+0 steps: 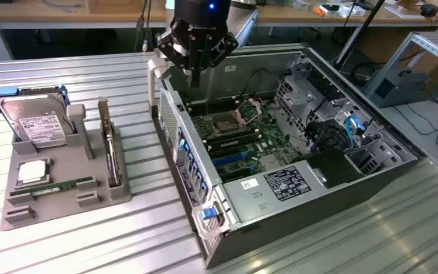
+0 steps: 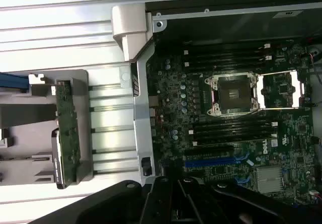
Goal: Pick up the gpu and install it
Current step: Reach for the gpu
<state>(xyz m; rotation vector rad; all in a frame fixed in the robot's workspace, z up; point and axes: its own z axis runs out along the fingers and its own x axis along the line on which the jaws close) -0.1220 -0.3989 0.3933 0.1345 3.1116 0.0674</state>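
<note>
Ribbed metal table (image 1: pixel 74 251) carries a grey parts holder (image 1: pixel 63 201) and open computer case (image 1: pixel 167 114).

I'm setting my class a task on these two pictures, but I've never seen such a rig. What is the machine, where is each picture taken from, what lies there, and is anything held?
The black machine at the top of the exterior view is a robot arm's gripper, shut and holding nothing. That view comes from a camera off the arm; the wrist view comes from a camera on the arm's wrist. On the metal table lies an open computer case showing its motherboard. Beside it a grey tray holds the gpu, standing on edge, a hard drive and a memory stick. The gripper hangs over the case, apart from the gpu.
</note>
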